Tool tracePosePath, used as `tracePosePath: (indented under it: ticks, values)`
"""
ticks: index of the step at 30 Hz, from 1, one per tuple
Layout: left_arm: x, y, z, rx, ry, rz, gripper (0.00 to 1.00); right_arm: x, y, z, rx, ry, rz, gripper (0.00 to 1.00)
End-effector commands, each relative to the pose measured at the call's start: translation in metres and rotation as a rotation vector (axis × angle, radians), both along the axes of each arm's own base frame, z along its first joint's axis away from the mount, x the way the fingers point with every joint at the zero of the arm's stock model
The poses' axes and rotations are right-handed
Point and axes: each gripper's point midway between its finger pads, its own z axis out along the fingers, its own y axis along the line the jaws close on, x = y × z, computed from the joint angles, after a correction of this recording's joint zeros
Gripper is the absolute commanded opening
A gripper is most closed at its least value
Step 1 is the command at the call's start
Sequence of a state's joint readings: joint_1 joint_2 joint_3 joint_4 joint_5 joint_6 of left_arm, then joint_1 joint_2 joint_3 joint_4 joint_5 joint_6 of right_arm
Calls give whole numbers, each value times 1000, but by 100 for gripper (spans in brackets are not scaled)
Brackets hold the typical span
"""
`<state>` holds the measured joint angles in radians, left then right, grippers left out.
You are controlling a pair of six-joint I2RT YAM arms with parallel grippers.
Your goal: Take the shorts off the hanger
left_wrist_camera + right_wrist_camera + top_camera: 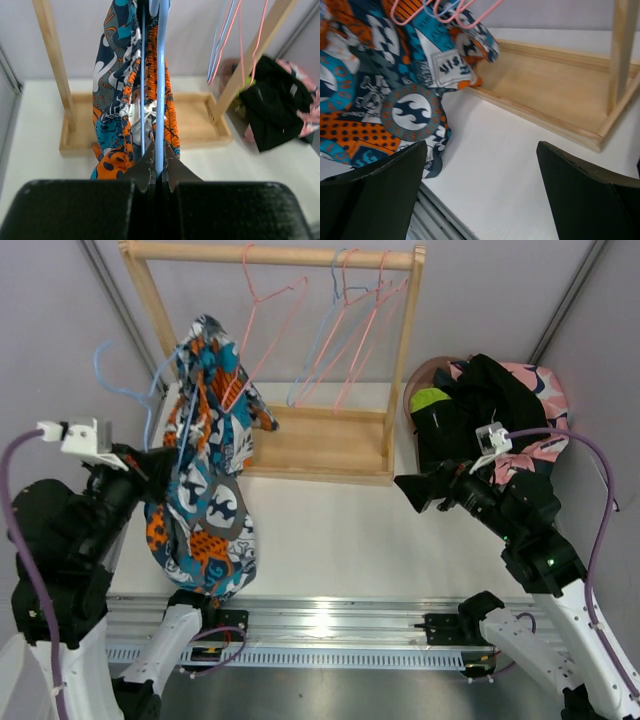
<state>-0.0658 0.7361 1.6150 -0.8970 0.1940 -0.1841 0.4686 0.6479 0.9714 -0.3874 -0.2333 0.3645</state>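
- White table [330, 540]: runs under both grippers. In the wrist view its bare top fills the gap betw. the right jaws.
- Wooden rack [330, 445]: stands beyond both sets of jaws. Its tray base lies ahead-right of the left jaws and ahead-left of the right jaws.
- Multicolour shorts [205, 510]: blue-orange-white print, hanging on the wire just ahead of the left jaws, w/ fabric draped on both sides of it. They hang well left of the right jaws, which do not touch them.
- Pile of shorts [480, 405]: black, lime green and pink-print pieces heaped on the far right of the table. The heap is beyond the right wrist, off to the right of those jaws and apart from both grippers.
- Right gripper [480, 200]: jaws spread wide, nothing betw. them and nothing touched. It hovers above the table, facing the rack base and the printed fabric.
- Left gripper [159, 167]: jaws pinched tight on the blue hanger. The wire rises straight out from betw. the tips, w/ the shorts' waistband close on either side.
- Pink hangers [350, 340]: several, plus a pale blue one, hang bare on the rack's top bar, well beyond both sets of jaws.
- Blue hanger [161, 75]: thin wire clamped in the left jaws and carrying the shorts. In the top view its hook shows left of the rack's post, apart from the bar.
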Motion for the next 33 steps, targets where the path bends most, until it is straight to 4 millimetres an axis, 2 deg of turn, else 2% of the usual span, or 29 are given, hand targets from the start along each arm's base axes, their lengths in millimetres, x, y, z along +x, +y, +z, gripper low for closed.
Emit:
tracePosePath:
  ticks: [1,2,6,7,8,13,19,24,33]
  values:
    - [3,-13,-39,-17,80,-70,0,-12,21,41,22,-132,125,99]
    - [3,-17,-56,-23,117,-91,0,-13,24,43,11,-146,137,99]
    - [-27,-55,-72,-33,103,-340,0,-10,40,43,-40,-139,177,100]
    - [-36,-62,-74,-28,94,-391,0,-10,41,50,-39,-152,172,99]
    - [-38,-68,-86,-22,122,-436,0,-12,45,52,-43,-156,188,99]
    - [-62,-93,-95,-17,163,-638,0,-12,52,60,-52,-170,196,99]
    - [-98,-113,-67,-48,96,-862,0,-12,55,55,-63,-166,190,99]
    - [-129,-118,-41,-67,26,-993,0,-10,57,52,-73,-162,183,100]
    - [-136,-122,-38,-91,31,-1045,0,-3,72,41,-69,-156,198,100]
